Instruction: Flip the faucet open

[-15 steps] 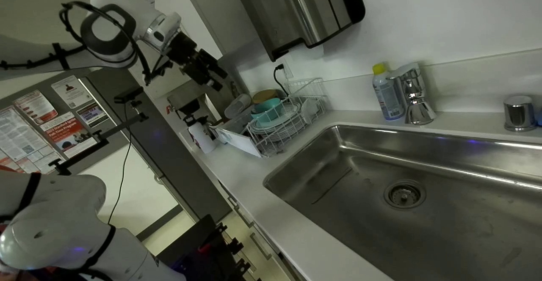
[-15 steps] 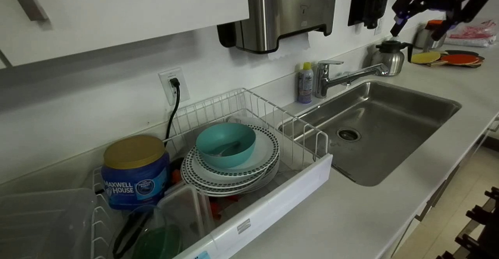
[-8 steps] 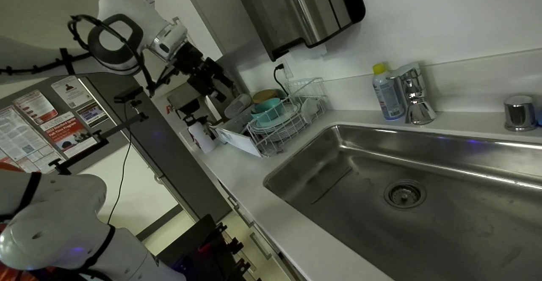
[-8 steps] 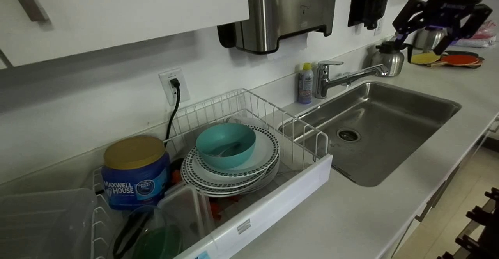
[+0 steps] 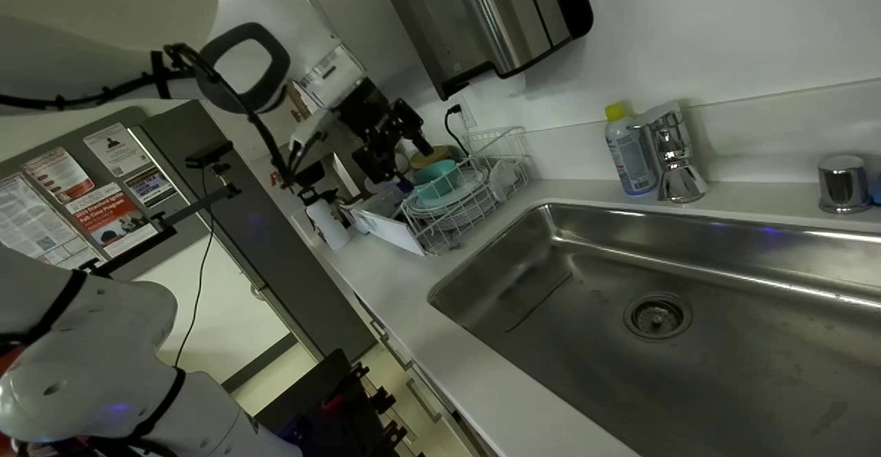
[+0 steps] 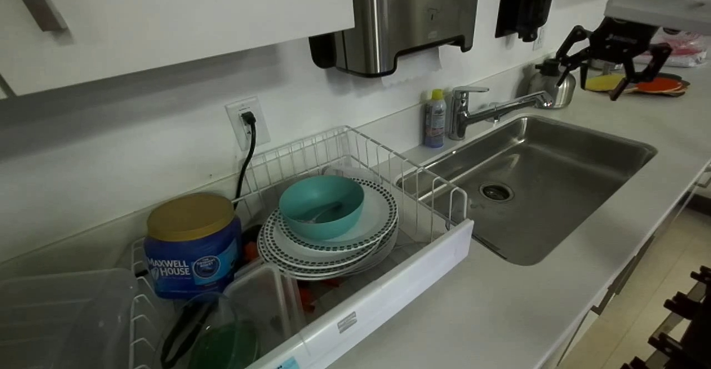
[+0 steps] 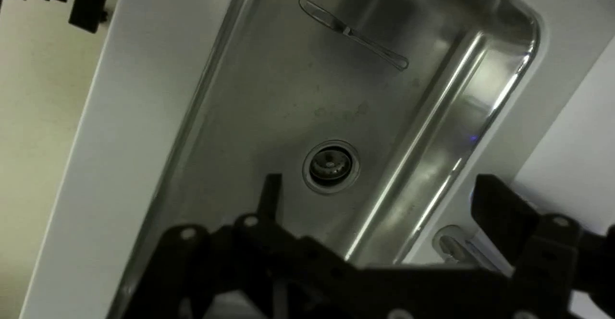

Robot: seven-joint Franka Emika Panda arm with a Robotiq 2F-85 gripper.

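Observation:
The chrome faucet stands behind the sink in both exterior views point(image 5: 678, 171) point(image 6: 459, 116). Its flat lever handle point(image 6: 471, 89) is on top and its long spout point(image 6: 508, 106) lies along the back edge. At the lower right of the wrist view, the faucet's round base and body point(image 7: 449, 242) show partly, with the upper part hidden by a finger. My gripper is in the air in both exterior views point(image 5: 414, 166) point(image 6: 587, 86), apart from the faucet. In the wrist view the gripper point(image 7: 379, 179) is open and empty, with its fingers point(image 7: 502, 218) wide apart above the sink.
A yellow-capped bottle point(image 5: 630, 151) stands right beside the faucet. A round metal fixture point(image 5: 845, 185) is farther along. The steel sink point(image 5: 757, 340) holds a knife point(image 7: 353, 33). A dish rack point(image 6: 400, 272) stands beside the sink. A towel dispenser point(image 6: 416, 13) hangs on the wall.
In one exterior view my gripper has moved right and down. In the other it has come lower and its wrist has tilted into view. The gripper stays open; the faucet has not changed.

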